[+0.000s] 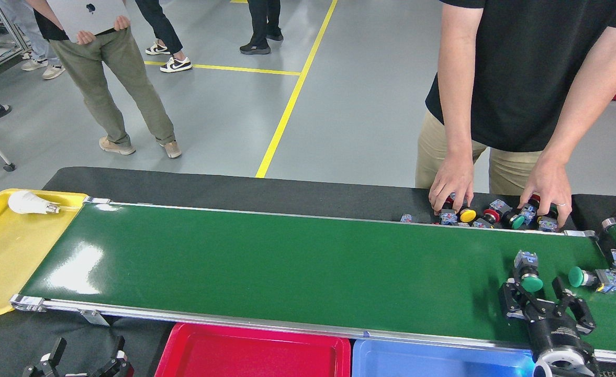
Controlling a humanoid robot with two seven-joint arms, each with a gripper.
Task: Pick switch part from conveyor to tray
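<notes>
**Right gripper over a green-capped switch at the belt's right end**

The right gripper [546, 301] hangs over the conveyor [287, 262] at about 4 o'clock in the head view, its two black fingers spread wide and holding nothing. The nearest switch [527, 271] lies on the belt just beyond it, toward 12 o'clock from the fingertips, green mushroom cap facing the robot and grey-blue contact block behind. A second switch [594, 278] lies to the right, at 3 o'clock from the first, cap pointing left. The left gripper [80, 358] rests off the belt at 7 o'clock, also spread and empty.

A person's hands [451, 186] sort a heap of spare switches [488, 215] on the black table beyond the far rail.

The switch looks small, rigid and light, a hard plastic part. Its domed cap is smooth and would likely slip between the fingers; the squarer block or the neck behind the cap seems the better hold. The red tray [250, 358] and blue tray [438, 361] sit along the near rail at 6 o'clock; a yellow tray [4, 262] at 9 o'clock holds a bulb [28, 203].
</notes>
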